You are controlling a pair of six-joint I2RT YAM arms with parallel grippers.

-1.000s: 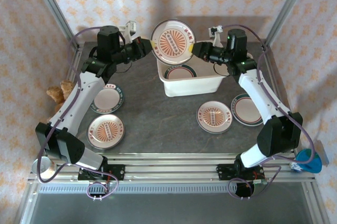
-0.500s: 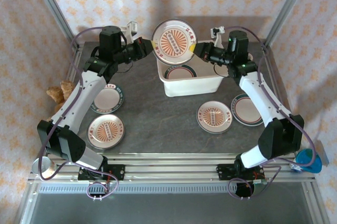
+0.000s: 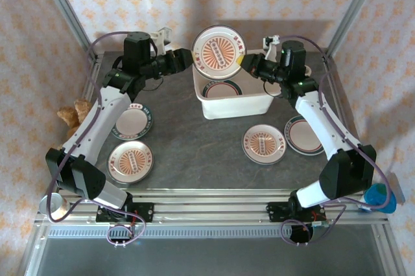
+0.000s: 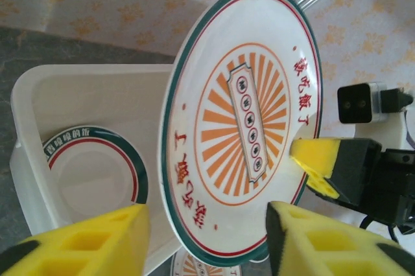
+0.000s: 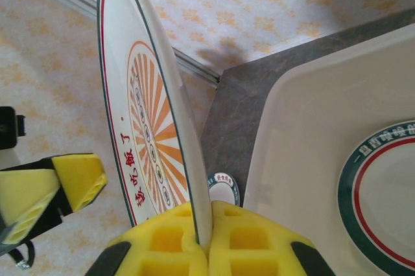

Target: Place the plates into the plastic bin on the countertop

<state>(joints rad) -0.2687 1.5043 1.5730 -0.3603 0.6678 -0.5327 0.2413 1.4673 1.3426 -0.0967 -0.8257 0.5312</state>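
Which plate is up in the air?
The orange sunburst plate, pinched on edge by the right gripper above the bin; the rest lie flat.

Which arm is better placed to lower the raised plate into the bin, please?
The right: the right gripper is shut on the plate above the plastic bin, while the left gripper stands open around it.

right wrist; cut: bin plate at right edge; hidden: far plate half behind held plate
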